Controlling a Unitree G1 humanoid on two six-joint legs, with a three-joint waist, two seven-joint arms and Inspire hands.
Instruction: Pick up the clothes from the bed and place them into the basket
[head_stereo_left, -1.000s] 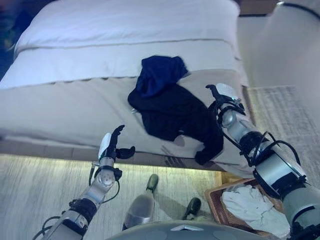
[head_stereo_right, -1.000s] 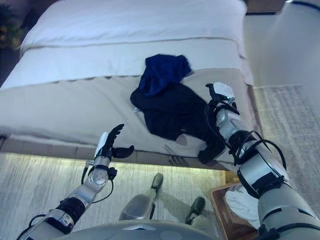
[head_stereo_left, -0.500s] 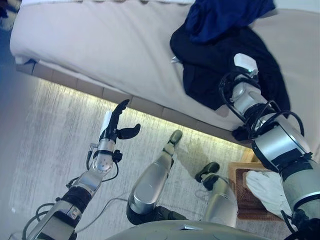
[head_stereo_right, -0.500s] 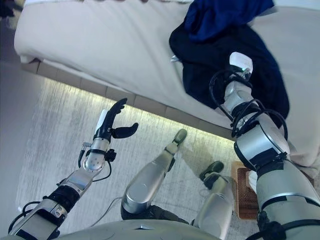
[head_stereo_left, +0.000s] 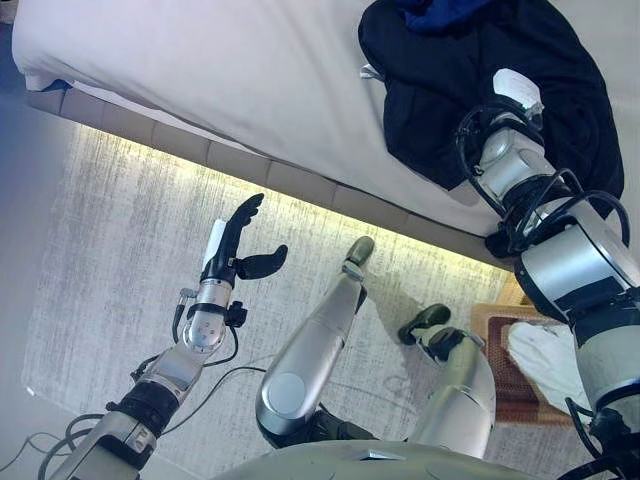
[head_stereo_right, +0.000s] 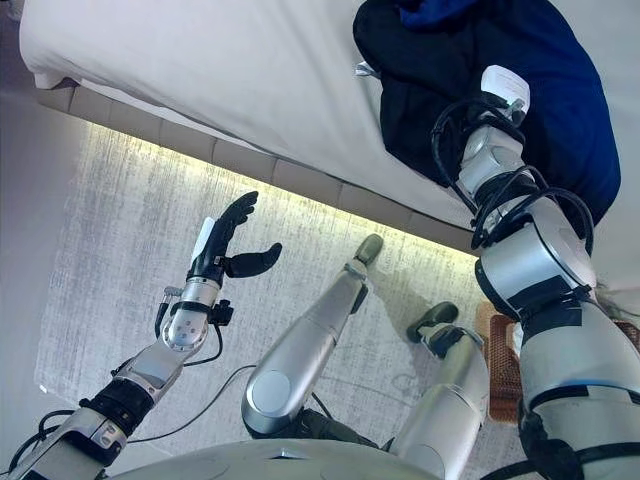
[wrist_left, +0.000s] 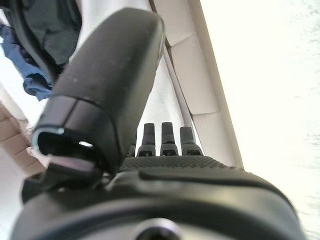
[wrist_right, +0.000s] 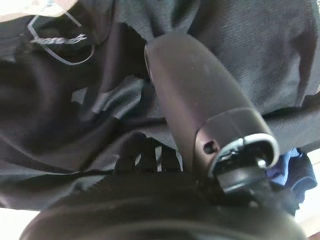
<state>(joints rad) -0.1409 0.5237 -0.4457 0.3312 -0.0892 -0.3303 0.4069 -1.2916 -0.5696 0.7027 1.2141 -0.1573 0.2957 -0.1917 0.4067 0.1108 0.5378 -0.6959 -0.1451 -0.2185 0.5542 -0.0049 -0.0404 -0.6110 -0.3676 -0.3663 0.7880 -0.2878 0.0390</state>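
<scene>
The left hand (head_stereo_left: 232, 250) hangs over the pale, streaked carpet (head_stereo_left: 110, 250), just short of the bed's near edge; its dark fingers are straight and the thumb juts sideways, holding nothing. Its wrist view shows the same: fingertips (wrist_left: 170, 137) in a straight row, the thumb bulky in front, with the bed's padded base beyond.

The bed (head_stereo_left: 200, 70) is covered in smooth off-white fabric, and its base is a band of beige upholstered panels (head_stereo_left: 290, 185) with a glowing strip of light under it along the carpet.

Toward the bed's right end, near the near edge, lies the clothing: a black garment (head_stereo_left: 450, 90), soft and rumpled, spread in a broad irregular heap, with a deep blue garment (head_stereo_right: 570, 120) bunched against it on its far and right side. A small white tag (head_stereo_left: 367, 71) shows at the black cloth's left edge.

The right hand (wrist_right: 200, 105) is down on the black garment, its white-covered back (head_stereo_left: 517, 86) on top in the head views. In its wrist view the thumb lies against the dark knit cloth and the fingers (wrist_right: 145, 155) reach into the folds beneath; whether they have closed on the fabric I cannot tell.

On the floor at the right, off the bed's near edge, stands a brown woven basket (head_stereo_left: 500, 335) holding crumpled white cloth (head_stereo_left: 545, 360).
</scene>
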